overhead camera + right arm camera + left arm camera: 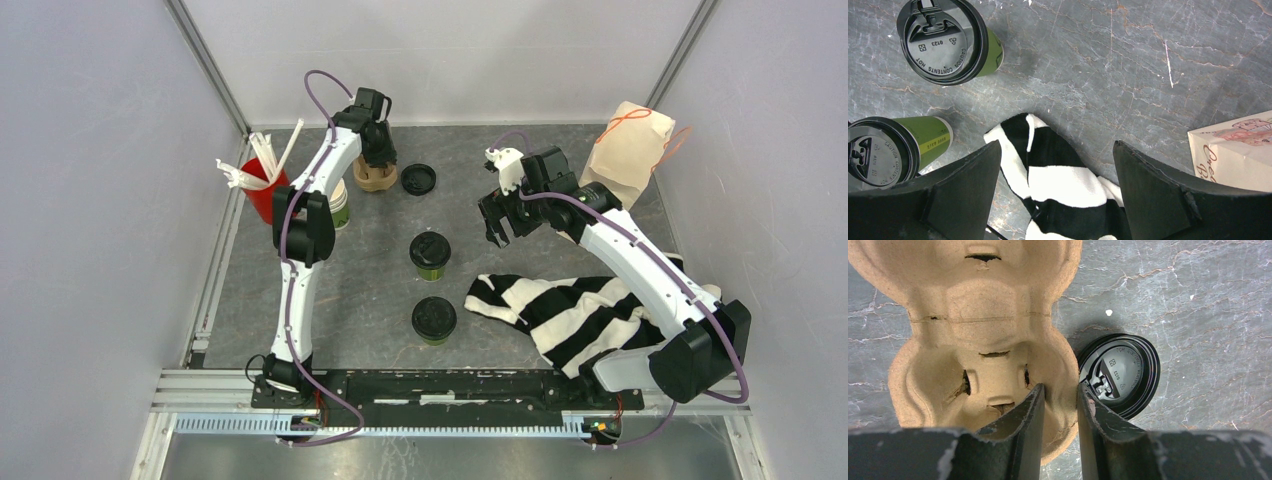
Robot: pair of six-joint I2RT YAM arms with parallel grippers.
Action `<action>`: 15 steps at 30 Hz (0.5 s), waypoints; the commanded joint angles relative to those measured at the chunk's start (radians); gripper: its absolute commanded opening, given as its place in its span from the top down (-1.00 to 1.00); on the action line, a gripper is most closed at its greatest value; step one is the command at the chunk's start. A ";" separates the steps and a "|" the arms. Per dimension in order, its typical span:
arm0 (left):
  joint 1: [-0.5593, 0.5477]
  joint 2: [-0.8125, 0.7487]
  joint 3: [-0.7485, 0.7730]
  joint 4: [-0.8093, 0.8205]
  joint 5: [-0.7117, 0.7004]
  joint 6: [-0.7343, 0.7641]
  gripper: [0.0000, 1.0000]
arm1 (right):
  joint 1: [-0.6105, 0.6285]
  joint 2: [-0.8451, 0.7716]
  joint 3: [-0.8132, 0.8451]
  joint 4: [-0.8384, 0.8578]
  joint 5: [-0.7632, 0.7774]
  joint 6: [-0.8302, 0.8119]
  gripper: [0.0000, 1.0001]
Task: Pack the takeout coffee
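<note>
**Takeout coffee (432, 285) stands lidded at mid-desk; carrier at the far side**

Two green paper cups stand upright in the middle of the desk (370, 300), one behind the other and a little apart. The far cup (430, 252) and the near cup (434, 318) each wear a round black lid. Neither is touched by an arm.

The left gripper (1060, 390) is at the far side of the desk, over the brown pulp carrier (978, 340). Its fingers (1025, 430) stand close together and straddle the rim of one pocket, one finger inside the cup well and the other outside. Whether they already pinch the wall cannot be told. A loose black lid (1123, 375) lies flat on the desk just beside the carrier, on its right in the top view.

The right gripper (1057, 145) hangs with its jaws wide apart and nothing between them, above one end of a black-and-white striped cloth (570, 310). Both cups sit to its left. A cream paper bag (632, 150) stands at the far right corner, and a red cup (262, 192) with white straws at the far left.
</note>
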 commanded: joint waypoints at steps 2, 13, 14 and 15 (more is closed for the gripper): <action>-0.005 -0.056 0.032 0.013 -0.041 0.070 0.34 | 0.003 0.003 0.015 0.019 -0.005 -0.015 -0.78; -0.004 -0.095 0.022 0.010 -0.039 0.081 0.38 | 0.005 0.003 0.017 0.018 -0.004 -0.015 -0.78; -0.004 -0.094 0.024 0.006 -0.030 0.079 0.37 | 0.004 0.003 0.017 0.017 -0.005 -0.015 -0.78; -0.004 -0.094 0.024 0.003 -0.019 0.075 0.36 | 0.005 0.004 0.019 0.018 -0.003 -0.015 -0.78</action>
